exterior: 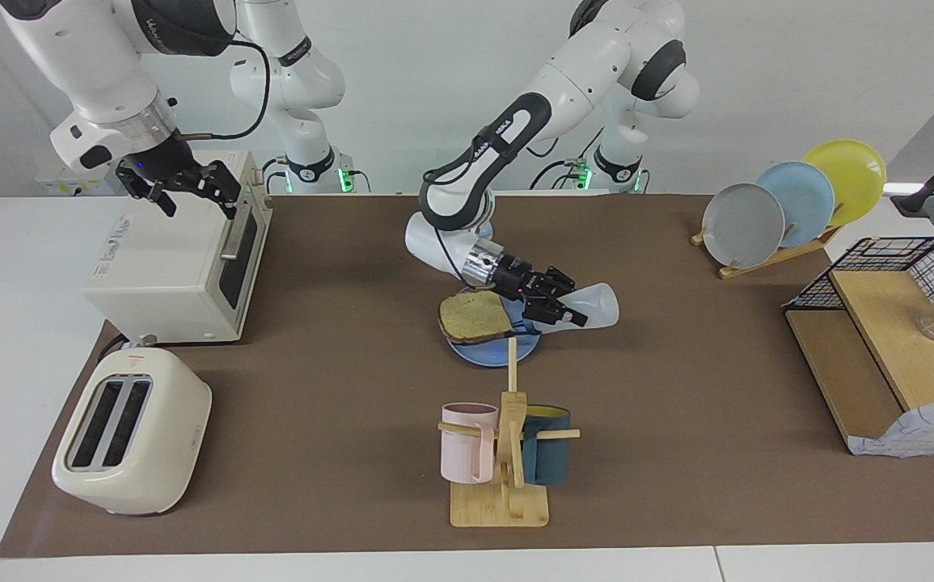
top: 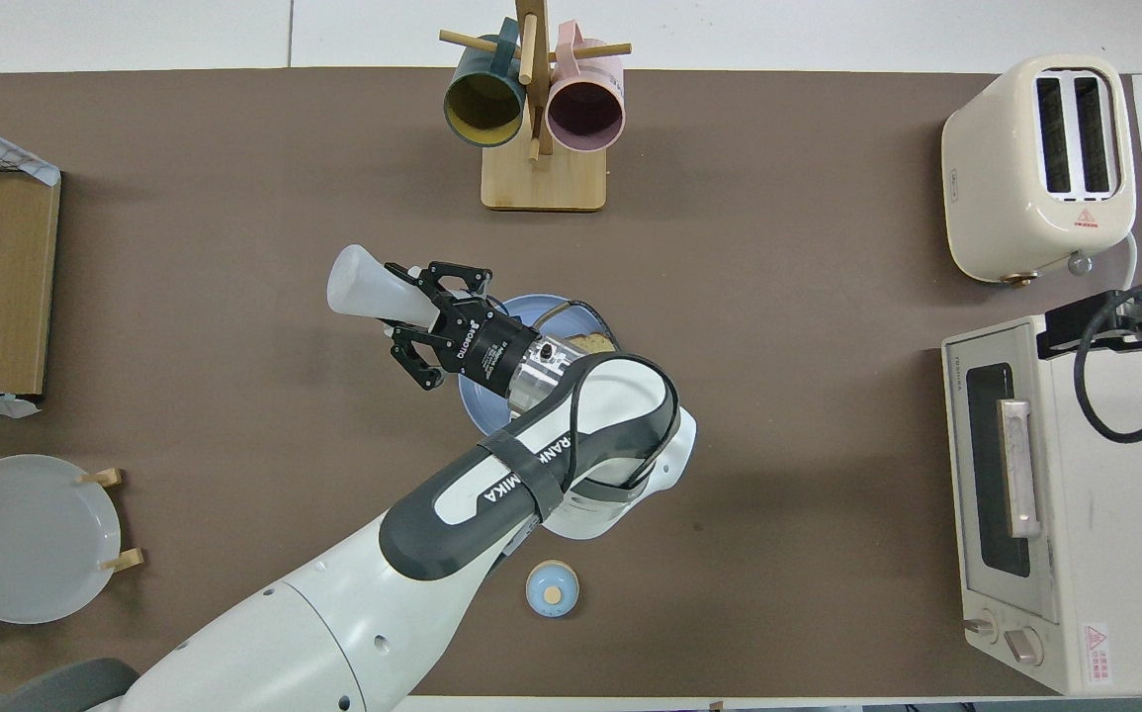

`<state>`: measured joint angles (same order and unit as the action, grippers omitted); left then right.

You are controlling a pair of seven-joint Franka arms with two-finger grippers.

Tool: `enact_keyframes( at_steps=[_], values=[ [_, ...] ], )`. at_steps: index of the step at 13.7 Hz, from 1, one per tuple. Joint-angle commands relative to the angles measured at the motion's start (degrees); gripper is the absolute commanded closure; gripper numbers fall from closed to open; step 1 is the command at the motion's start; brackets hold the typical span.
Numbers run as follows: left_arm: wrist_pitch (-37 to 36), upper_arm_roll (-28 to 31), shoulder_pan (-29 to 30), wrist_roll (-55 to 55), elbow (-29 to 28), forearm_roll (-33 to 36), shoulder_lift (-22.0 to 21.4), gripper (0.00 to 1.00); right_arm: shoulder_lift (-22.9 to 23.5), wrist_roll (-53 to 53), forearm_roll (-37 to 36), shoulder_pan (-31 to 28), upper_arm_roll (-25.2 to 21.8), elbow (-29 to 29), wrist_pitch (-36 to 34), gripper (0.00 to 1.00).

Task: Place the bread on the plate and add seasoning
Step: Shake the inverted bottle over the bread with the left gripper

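**Bottle tipped at the plate's edge, bread already in place**

Left hand, low over the plate, pinching the seasoning bottle across its narrow end. Holds it tipped almost level, with the long axis running along the bench: broad base out toward the left arm's end, over bare bench beside the plate, and the dark cap end in toward the plate. From above, cap hidden by the hand, so cannot tell whether the spout is open.

From the hand, bread lies toward the right arm's end of the bench, on the plate, one crust edge hanging a little past the rim. Cap end looks to hang over the bare part of the plate, not over the slice. Coming move probably turns on that: carry the cap end along the bottle's own axis to above the slice, then tilt further or shake.

Bottle: soft-looking translucent white plastic, flaring to the base, likely to give under a squeeze. Bread: pale, porous crumb, darker crust, square. Plate: smooth, flat, round, medium blue.

Right hand waits with fingers spread, up above the toaster oven, well apart from the plate. Left arm clearly the nearer one.

Farther from the robots than the plate: wooden mug rack.
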<state>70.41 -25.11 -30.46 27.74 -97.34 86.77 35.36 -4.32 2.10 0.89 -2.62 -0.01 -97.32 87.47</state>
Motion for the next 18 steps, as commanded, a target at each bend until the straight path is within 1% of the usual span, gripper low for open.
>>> enact_keyframes(
  at_steps=[1, 4, 5, 8, 11, 12, 16, 18],
  values=[
    [0.7, 0.1, -2.0, 0.2, -1.3, 0.9, -2.0, 1.00, -0.4, -2.3, -0.2, -0.7, -0.1, 0.2, -0.5, 0.00],
    [0.0, 0.0, -7.0, 0.4, -0.8, 0.0, -2.2, 1.00, -0.3, -3.1, -0.2, -0.8, -0.5, 0.4, -0.6, 0.00],
    [0.0, 0.0, -7.4, 0.4, -1.3, -0.4, -2.4, 1.00, -0.3, -3.3, -0.2, -0.8, -0.5, 0.4, -0.6, 0.00],
    [0.3, 0.0, -5.3, 0.6, -2.7, -0.3, -2.7, 1.00, -0.3, -3.5, -0.2, -0.8, -0.5, 0.4, -0.6, 0.00],
    [1.1, 0.1, -1.5, 0.6, -7.2, 0.2, -4.0, 1.00, -0.3, -3.4, -0.8, -0.7, -0.5, 0.5, 0.0, 0.00],
    [1.2, 0.1, -0.8, 0.6, -7.0, 0.4, -3.9, 1.00, -0.3, -3.4, -0.8, -0.6, -0.5, 0.5, 0.7, 0.00],
    [1.4, 0.0, -2.1, 0.6, -5.9, 0.3, -3.6, 1.00, -0.2, -3.3, -0.8, -0.5, -0.5, 0.5, 1.1, 0.00],
    [1.0, -0.1, -5.2, 0.6, -5.7, -0.4, -3.8, 1.00, -0.3, -3.4, -0.8, -0.4, -0.5, 0.5, 1.1, 0.00]
  ],
)
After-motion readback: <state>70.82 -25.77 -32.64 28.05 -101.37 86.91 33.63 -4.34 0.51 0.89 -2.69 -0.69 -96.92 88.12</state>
